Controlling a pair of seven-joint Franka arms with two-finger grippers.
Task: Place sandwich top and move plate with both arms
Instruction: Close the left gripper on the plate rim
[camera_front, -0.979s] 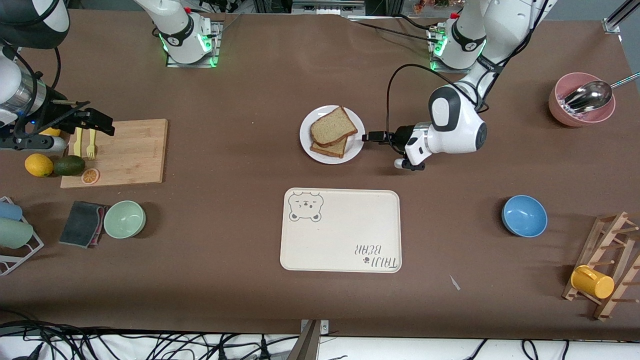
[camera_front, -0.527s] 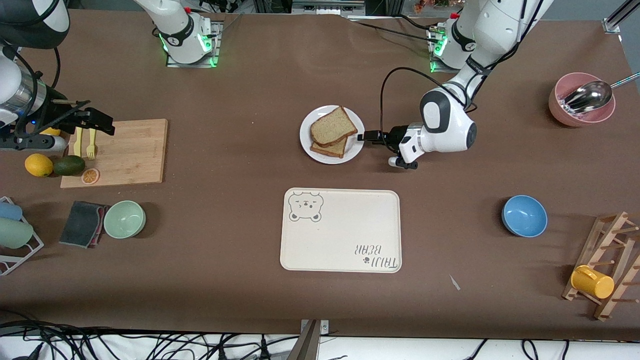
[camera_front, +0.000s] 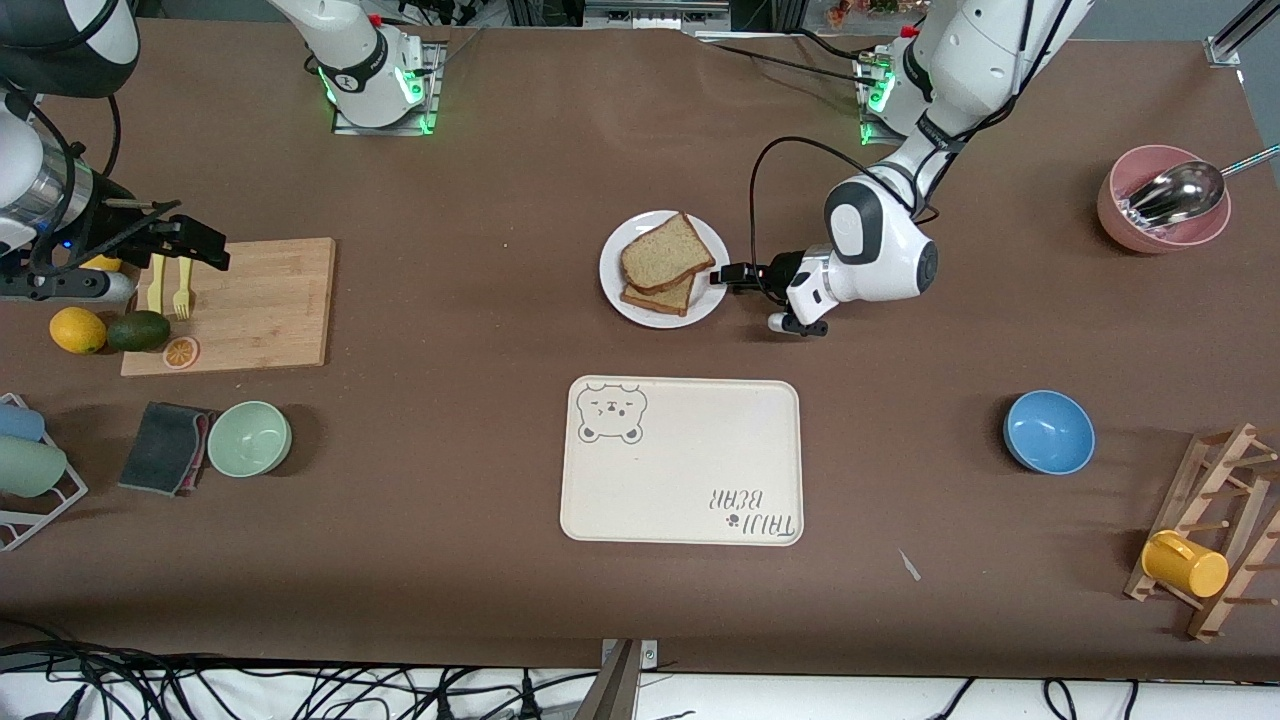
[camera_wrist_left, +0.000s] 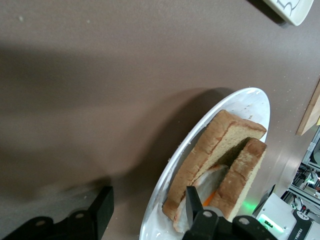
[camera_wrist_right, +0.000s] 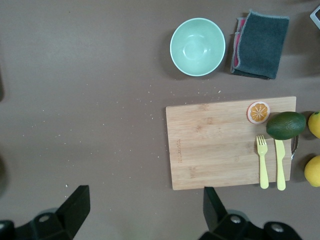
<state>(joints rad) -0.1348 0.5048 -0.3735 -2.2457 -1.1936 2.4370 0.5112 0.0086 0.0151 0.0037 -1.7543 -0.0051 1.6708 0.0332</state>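
The white plate (camera_front: 612, 285) sits mid-table, farther from the front camera than the cream tray. On it lies the sandwich, with the plain sandwich top (camera_front: 665, 252) lying askew on the lower slice. The left wrist view shows the plate (camera_wrist_left: 250, 102) and the top slice (camera_wrist_left: 244, 175) edge-on, with egg between the slices. My left gripper (camera_front: 722, 275) is open at the plate's edge toward the left arm's end. Its jaws (camera_wrist_left: 147, 207) straddle the rim, one finger over the table and one beside the sandwich. My right gripper (camera_front: 200, 248) waits open and empty over the cutting board's edge (camera_wrist_right: 145, 200).
The cream bear tray (camera_front: 682, 460) lies nearer the front camera than the plate. A wooden cutting board (camera_front: 250, 300) with fork, knife, avocado and lemons, a green bowl (camera_front: 249, 438) and a cloth are at the right arm's end. A blue bowl (camera_front: 1048, 431), a pink bowl and a mug rack are at the left arm's end.
My left arm has slid toward the plate, bringing its open gripper up to the rim. The right arm, plate and sandwich have not moved.
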